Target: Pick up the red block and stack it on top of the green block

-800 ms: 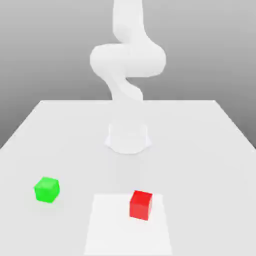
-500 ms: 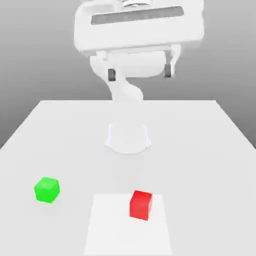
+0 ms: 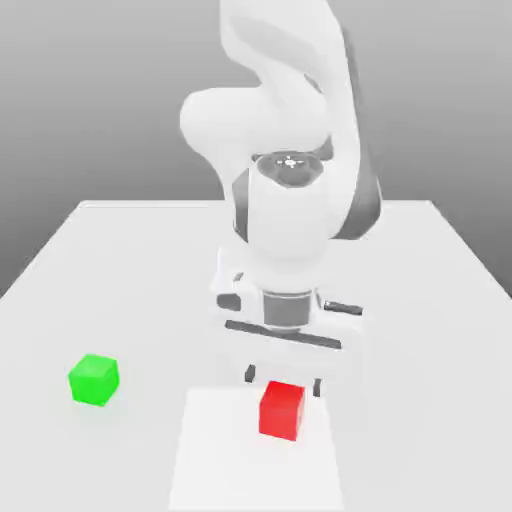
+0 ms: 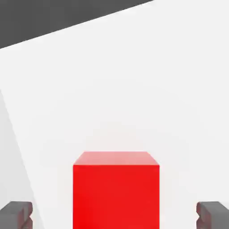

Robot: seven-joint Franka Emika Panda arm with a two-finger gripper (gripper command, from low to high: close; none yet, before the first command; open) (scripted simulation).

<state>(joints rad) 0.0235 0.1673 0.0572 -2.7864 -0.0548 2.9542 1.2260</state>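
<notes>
The red block (image 3: 282, 410) is a small bright cube resting on a paler square patch of the table, toward the front of the exterior view. My gripper (image 3: 284, 380) hangs low right over it, open, one dark fingertip (image 3: 250, 374) on each side and spread wider than the cube. Through the hand view the red block (image 4: 116, 190) lies between the two dark fingertips (image 4: 15, 214), with a clear gap on both sides and nothing touching it. Off toward the exterior view's left, the green block (image 3: 94, 379) sits alone on the table, well apart from the gripper.
The white table (image 3: 420, 300) stretches wide around both cubes. The paler square patch (image 3: 220, 460) reaches the front edge. My own arm (image 3: 290, 210) rises behind the gripper at the table's middle.
The hand has dropped from high above the table to just over the red block, fingers still apart. Neither block has moved.
</notes>
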